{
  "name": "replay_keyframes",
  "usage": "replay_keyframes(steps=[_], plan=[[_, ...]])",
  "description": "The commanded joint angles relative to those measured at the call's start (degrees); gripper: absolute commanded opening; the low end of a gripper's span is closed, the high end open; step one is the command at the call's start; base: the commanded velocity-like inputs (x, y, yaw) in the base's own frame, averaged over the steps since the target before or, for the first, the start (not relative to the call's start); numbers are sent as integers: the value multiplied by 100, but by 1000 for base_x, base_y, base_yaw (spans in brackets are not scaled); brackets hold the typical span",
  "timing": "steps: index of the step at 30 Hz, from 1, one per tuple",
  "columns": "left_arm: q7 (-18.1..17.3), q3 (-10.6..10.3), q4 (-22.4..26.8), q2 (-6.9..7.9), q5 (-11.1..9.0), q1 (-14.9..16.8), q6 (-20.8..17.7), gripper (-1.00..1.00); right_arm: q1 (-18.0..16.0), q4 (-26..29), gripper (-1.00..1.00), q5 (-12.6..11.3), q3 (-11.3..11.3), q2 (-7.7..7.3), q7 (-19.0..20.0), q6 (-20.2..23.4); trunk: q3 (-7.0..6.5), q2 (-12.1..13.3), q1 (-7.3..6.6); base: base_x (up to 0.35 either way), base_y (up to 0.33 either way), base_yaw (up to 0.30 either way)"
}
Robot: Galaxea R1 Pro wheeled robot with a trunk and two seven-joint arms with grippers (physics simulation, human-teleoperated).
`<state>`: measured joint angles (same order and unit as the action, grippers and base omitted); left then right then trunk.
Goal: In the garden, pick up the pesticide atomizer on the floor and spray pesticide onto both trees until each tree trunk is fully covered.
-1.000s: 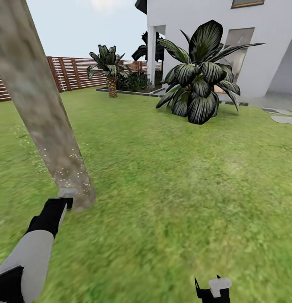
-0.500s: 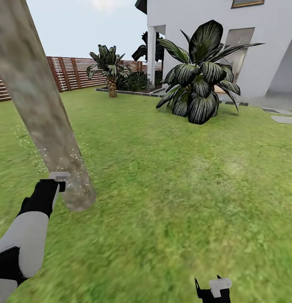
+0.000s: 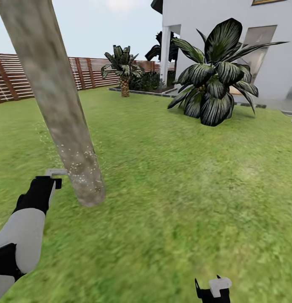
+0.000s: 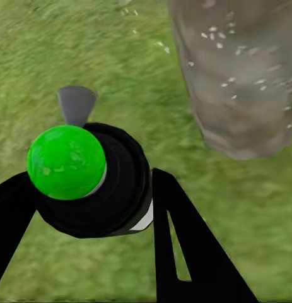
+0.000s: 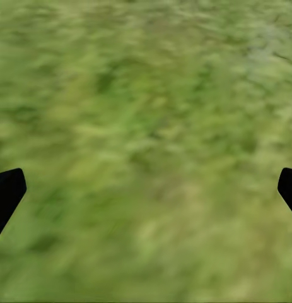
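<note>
A thick pale grey-brown tree trunk (image 3: 57, 105) leans up from the grass at the left, with white specks on its lower part (image 4: 240, 69). My left gripper (image 3: 46, 187) is shut on the pesticide atomizer (image 3: 56, 172), held just left of the trunk's base. In the left wrist view the atomizer (image 4: 89, 183) shows a black top with a bright green ball and a grey nozzle tip, gripped between the black fingers (image 4: 183, 252). My right gripper (image 3: 213, 289) hangs low over bare grass, and its fingertips (image 5: 7, 192) stand far apart, open and empty.
Green lawn (image 3: 184, 189) spreads ahead and to the right. A large dark-leaved shrub (image 3: 215, 84) stands before the white house (image 3: 192, 25). A short palm (image 3: 123, 71) and the brown slat fence (image 3: 19, 78) close the far side.
The left gripper with the atomizer rose beside the trunk's base. The head view then shifted, so the whole scene slid to the right. The right gripper kept still.
</note>
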<state>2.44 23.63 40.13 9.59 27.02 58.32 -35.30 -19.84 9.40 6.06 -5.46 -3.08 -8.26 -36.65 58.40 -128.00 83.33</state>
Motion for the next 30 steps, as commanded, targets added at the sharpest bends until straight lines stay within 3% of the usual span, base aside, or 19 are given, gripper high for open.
replay_keyframes(steps=[1,7,12,16,17,23,25,27,30], plan=[[-1,-10,-2,-10,7,-5,2,-100,-1,0,100,0,0,0,0,0,0,0,0,0,0,184],[-247,-115,-72,-377,13,-38,5,-100,-1,0,100,0,1,0,6,0,0,0,0,0,0,23],[-912,-133,-84,-331,30,-68,56,-100,-2,0,100,0,1,0,9,0,0,0,0,0,0,0],[-1012,-141,-45,-216,51,-733,164,-100,-1,0,100,0,1,0,9,0,0,0,0,0,0,0],[-1016,-146,-71,-150,47,-1067,477,-100,-2,3,100,0,4,3,9,0,0,0,0,0,0,0],[-1030,-159,-275,-142,52,-1945,1399,-100,-2,79,100,52,5,12,36,7,0,0,0,0,0,0],[-1174,-296,-646,-130,79,-2034,1888,-100,-2,355,100,327,-7,10,53,8,0,0,0,0,0,0],[-1714,-620,-1115,-92,261,-2067,2363,-100,-2,852,100,1092,-14,25,77,22,0,0,0,0,0,0],[-2413,-775,-1376,-33,632,-2077,2842,-100,3,1130,100,2340,-16,86,310,135,0,0,0,0,0,0]])
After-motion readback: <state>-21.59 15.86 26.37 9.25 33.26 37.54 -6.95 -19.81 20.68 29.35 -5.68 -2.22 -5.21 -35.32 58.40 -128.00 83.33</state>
